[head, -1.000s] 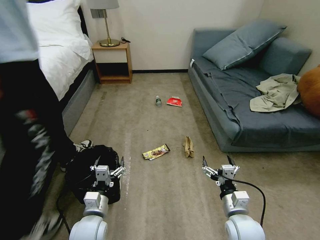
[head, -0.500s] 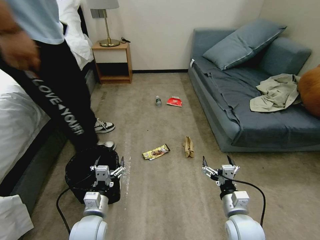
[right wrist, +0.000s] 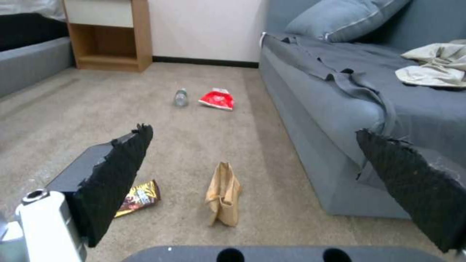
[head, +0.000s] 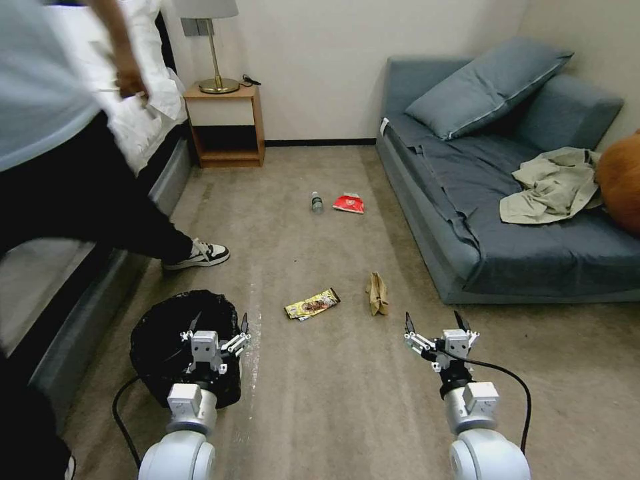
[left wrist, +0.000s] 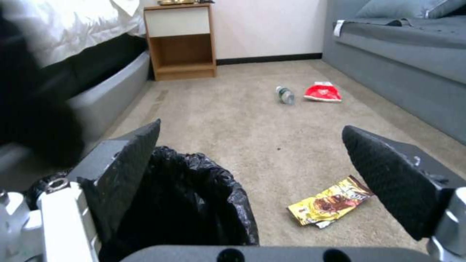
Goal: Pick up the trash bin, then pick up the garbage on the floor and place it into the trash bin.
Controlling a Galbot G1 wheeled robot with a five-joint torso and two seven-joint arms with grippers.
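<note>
Only thing that's moved since the earlier shots is the person by the bed, who has stepped back off the small round trash bin with the glossy black plastic liner (head: 177,333); robot, bin and litter haven't budged. Going big to small: grey sofa (head: 467,220) on the right, then the bin on the carpet at front left, still not picked up. The left gripper (head: 219,328) hovers right over its near rim with jaws spread wide and nothing in them; the right gripper (head: 437,327) hangs over bare carpet, also spread and empty. Then the garbage: tan paper bag (head: 378,294) just ahead of the right gripper, yellow-brown snack wrapper (head: 312,304) beside it, red packet (head: 349,203) and small clear bottle with a green label (head: 317,202) well further off. So I'd say we're on step one, grabbing the bin. Next move probably needs the left gripper to drop and close on the rim without just bunching up the slippery liner
</note>
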